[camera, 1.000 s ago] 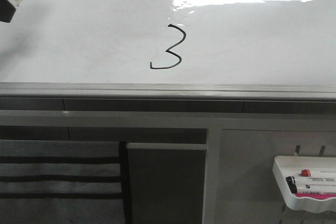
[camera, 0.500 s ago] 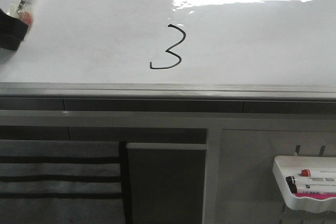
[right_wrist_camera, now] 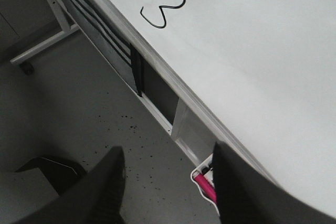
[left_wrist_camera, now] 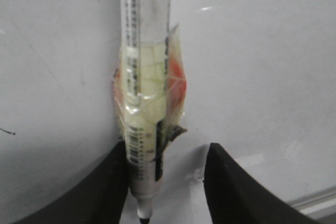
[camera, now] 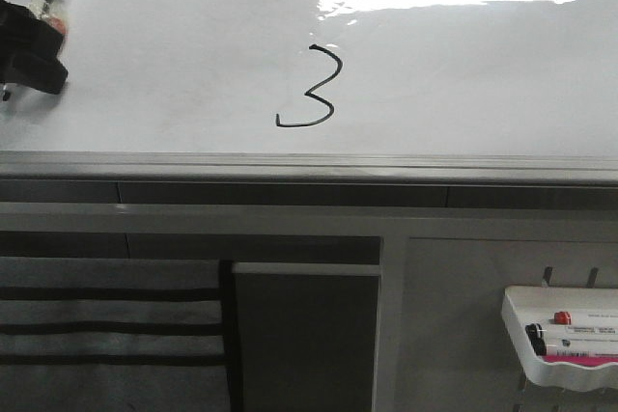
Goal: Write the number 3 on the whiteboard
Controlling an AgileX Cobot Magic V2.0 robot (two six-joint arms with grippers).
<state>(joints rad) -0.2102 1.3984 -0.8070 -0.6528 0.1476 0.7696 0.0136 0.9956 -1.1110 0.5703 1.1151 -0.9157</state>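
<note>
The number 3 (camera: 311,87) is drawn in thin black ink near the middle of the glossy whiteboard (camera: 463,74); it also shows in the right wrist view (right_wrist_camera: 165,6). My left gripper (camera: 29,50) is at the board's far left, well away from the digit. Its fingers are open around a white marker (left_wrist_camera: 144,51) wrapped in tape. In the left wrist view the marker lies along one finger of the left gripper (left_wrist_camera: 165,150), with a gap beside the other finger, in front of the whiteboard (left_wrist_camera: 252,66). My right gripper (right_wrist_camera: 168,156) is open and empty, off the board, above the floor.
A grey metal rail (camera: 309,166) runs along the board's lower edge. A small white marker tray (camera: 560,335) with a pink object inside hangs at the lower right; it also shows in the right wrist view (right_wrist_camera: 202,179). A dark panel and a striped cloth sit below the rail.
My left gripper has come down from the top left corner and further into view, carrying the marker. The digit is unchanged.
</note>
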